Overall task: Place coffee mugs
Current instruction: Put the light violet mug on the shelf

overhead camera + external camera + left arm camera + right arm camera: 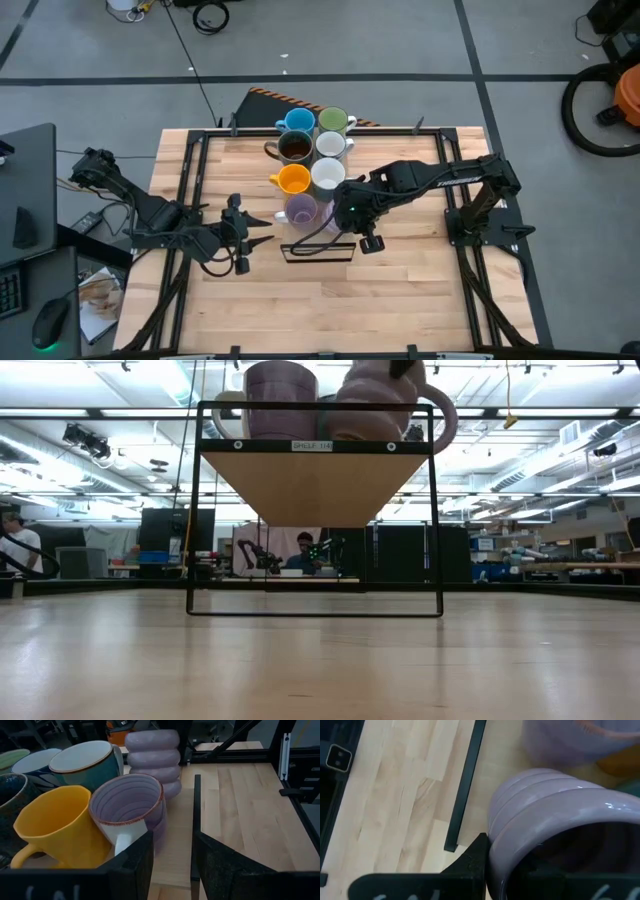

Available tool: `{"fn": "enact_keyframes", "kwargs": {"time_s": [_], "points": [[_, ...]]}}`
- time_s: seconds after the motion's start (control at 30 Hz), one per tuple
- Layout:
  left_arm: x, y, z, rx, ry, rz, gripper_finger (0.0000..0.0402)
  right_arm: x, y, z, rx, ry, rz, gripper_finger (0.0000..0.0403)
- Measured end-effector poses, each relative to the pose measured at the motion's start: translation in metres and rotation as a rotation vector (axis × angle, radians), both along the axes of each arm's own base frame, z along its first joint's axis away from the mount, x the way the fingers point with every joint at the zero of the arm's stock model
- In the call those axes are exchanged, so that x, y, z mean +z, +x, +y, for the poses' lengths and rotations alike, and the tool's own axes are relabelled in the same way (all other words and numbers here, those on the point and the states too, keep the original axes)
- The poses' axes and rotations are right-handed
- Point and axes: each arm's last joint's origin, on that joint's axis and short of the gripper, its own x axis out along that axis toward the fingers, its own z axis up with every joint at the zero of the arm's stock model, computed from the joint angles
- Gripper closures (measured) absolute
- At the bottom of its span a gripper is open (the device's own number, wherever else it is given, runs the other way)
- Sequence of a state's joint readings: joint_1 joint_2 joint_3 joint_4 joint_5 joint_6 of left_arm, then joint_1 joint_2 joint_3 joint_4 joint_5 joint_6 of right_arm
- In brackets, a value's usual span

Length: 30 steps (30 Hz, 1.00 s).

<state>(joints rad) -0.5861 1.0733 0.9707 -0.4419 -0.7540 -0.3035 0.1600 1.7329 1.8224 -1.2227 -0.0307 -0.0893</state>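
Eight mugs stand in two rows on a raised wooden shelf with a black frame. They are blue, green, dark brown, white, orange, white and a lavender mug. The last is a ribbed lavender mug at the shelf's near right corner. My right gripper is shut on that ribbed mug. My left gripper hovers open to the left of the shelf, pointing at it and touching nothing. My right gripper holds the ribbed lavender mug by its rim, coming down from above. One finger lies against the outside of the wall. The other is hidden in the dark mouth. The mug sits nearly upright with its base at the shelf board and its handle out to the side.
The shelf stands on thin black legs with open space beneath it. Bare wooden table lies on the near side and to the right. Black rails border the table. People sit at desks far behind.
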Motion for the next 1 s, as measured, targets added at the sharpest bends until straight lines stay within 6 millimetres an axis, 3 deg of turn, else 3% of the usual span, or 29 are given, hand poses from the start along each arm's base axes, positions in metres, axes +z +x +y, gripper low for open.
{"fn": "enact_keyframes", "kwargs": {"time_s": [1.0], "points": [[0.0001,0.0000,0.0000,0.003,-0.007,-0.002,0.0258,-0.0022,0.0026,0.0012,0.015,0.001,-0.020,0.0359]]}}
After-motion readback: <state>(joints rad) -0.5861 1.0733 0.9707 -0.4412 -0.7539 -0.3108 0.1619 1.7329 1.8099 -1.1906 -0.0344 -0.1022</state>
